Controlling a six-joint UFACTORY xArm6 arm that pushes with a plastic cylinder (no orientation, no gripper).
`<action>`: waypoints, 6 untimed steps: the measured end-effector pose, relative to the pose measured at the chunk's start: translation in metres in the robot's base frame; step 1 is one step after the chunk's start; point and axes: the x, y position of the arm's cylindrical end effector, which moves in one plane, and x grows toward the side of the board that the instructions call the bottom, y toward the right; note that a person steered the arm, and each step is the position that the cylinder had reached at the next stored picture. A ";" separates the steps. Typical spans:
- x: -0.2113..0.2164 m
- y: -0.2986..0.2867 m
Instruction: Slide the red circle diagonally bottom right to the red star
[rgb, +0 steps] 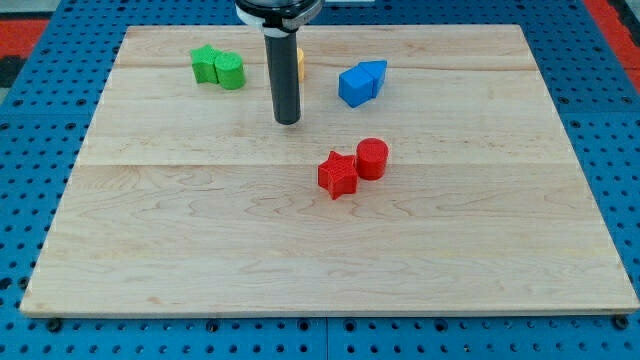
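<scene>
The red circle (372, 158) stands near the board's middle, touching the upper right side of the red star (338, 174). My tip (287, 121) is above and to the left of both red blocks, about a block's width clear of the star. It touches no block.
A green star (206, 64) and green circle (230, 72) sit together at the view's top left. Two blue blocks (360, 82) sit at the top, right of the rod. A yellow block (299, 64) is mostly hidden behind the rod. The wooden board (150, 250) lies on a blue pegboard.
</scene>
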 end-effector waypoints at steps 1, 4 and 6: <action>0.000 0.000; 0.086 0.128; 0.071 0.094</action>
